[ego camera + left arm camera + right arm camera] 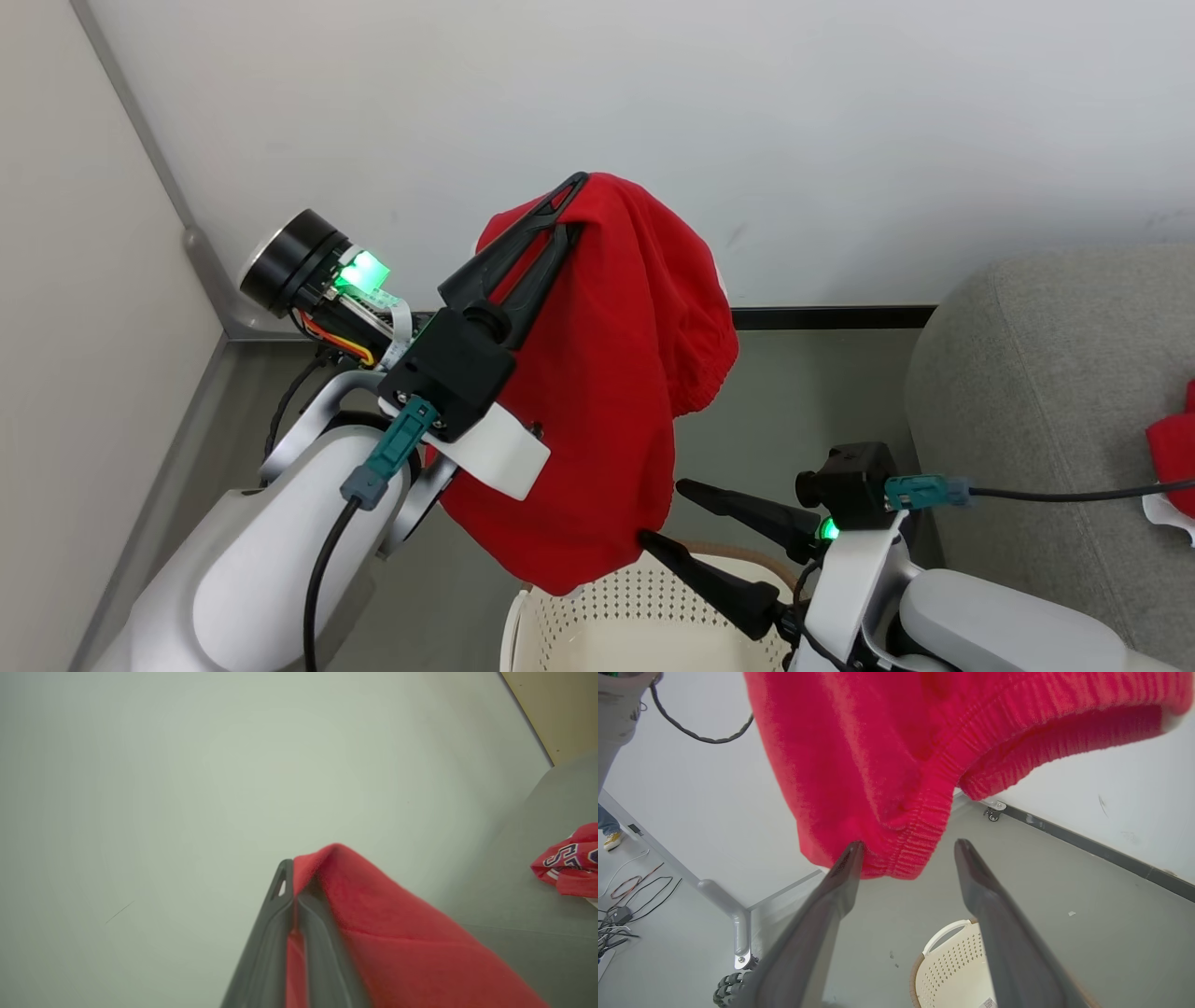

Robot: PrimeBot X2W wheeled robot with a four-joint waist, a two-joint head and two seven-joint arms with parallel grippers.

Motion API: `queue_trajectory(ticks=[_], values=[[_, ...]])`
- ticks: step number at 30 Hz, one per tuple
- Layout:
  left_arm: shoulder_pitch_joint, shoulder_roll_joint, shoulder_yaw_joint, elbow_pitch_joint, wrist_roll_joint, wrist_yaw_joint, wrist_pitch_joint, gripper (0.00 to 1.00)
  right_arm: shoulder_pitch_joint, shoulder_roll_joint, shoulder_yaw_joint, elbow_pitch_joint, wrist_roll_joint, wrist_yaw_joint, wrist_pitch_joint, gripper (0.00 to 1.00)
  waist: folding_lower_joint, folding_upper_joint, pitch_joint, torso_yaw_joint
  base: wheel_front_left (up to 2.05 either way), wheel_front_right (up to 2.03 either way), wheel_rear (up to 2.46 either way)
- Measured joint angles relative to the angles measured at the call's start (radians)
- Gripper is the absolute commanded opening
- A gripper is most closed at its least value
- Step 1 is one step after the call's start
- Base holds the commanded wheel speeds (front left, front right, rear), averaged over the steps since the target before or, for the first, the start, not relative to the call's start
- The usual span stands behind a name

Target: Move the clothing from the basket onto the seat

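The left gripper (571,201), at the centre of the head view, is pinching a fold of the red garment (607,373) with its fingers pressed together, and the cloth is hanging down from them towards the basket (635,597) at the bottom edge. The right gripper (665,511), lower right of centre, is standing wide open with nothing in it, one finger touching the ribbed hem.

The seat (1036,401) is waiting at the right of the frame, with another red jersey (1174,457) lying at its far right edge. The step in hand looks like a handover to the right gripper. Doing it well probably means holding the pinch firm until the right fingers close on the cloth, and only then letting go with the left. The open gripper could be about to grip the trailing hem.
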Motion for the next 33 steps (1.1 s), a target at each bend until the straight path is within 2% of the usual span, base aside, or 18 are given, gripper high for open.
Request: queue_trajectory(ticks=[10, 15, 24, 25, 26, 28, 29, 33], values=[[-0.012, -0.011, -0.017, -0.023, 0.0, -0.008, 0.022, 0.0, -0.097, 0.002, 0.12, -0.002, 0.053, 0.0, 0.0, 1.0, 0.0, 0.0, 0.008, 0.021, 0.0, 0.0, 0.0], [-0.023, -0.015, -0.019, -0.025, 0.0, -0.01, 0.026, 0.0, -0.137, 0.013, 0.125, 0.004, 0.069, 0.0, 0.0, 1.0, 0.0, 0.0, 0.013, 0.03, 0.0, 0.0, 0.0], [-0.023, -0.02, -0.023, -0.027, 0.0, -0.009, 0.041, 0.0, -0.15, 0.096, 0.14, 0.027, 0.11, 0.0, 0.0, 1.0, 0.0, 0.0, 0.021, 0.039, 0.0, 0.0, 0.0], [-0.023, -0.021, -0.023, -0.027, 0.0, -0.009, 0.043, 0.0, -0.15, 0.106, 0.141, 0.027, 0.115, 0.0, 0.0, 0.67, 0.0, 0.0, 0.022, 0.039, 0.0, 0.0, 0.0], [-0.023, -0.022, -0.023, -0.027, 0.0, -0.009, 0.043, 0.0, -0.15, 0.115, 0.142, 0.027, 0.121, 0.0, 0.0, 0.46, 0.0, 0.0, 0.022, 0.04, 0.0, 0.0, 0.0], [-0.023, -0.023, -0.023, -0.027, 0.0, -0.009, 0.043, 0.0, -0.15, 0.128, 0.142, 0.027, 0.129, 0.0, 0.0, 0.19, 0.0001, 0.0, 0.024, 0.04, 0.0, 0.0, 0.0], [-0.023, -0.023, -0.024, -0.027, 0.0, -0.009, 0.043, 0.0, -0.15, 0.132, 0.142, 0.028, 0.13, 0.0, 0.0, 0.0, 0.0, 0.0, 0.025, 0.04, 0.0, 0.0, 0.0], [-0.023, -0.023, -0.023, -0.027, 0.0, -0.009, 0.044, 0.0, -0.15, 0.139, 0.142, 0.035, 0.139, 0.0, 0.0, 0.0, 0.0, 0.0, 0.027, 0.039, 0.0, 0.0, 0.0]])
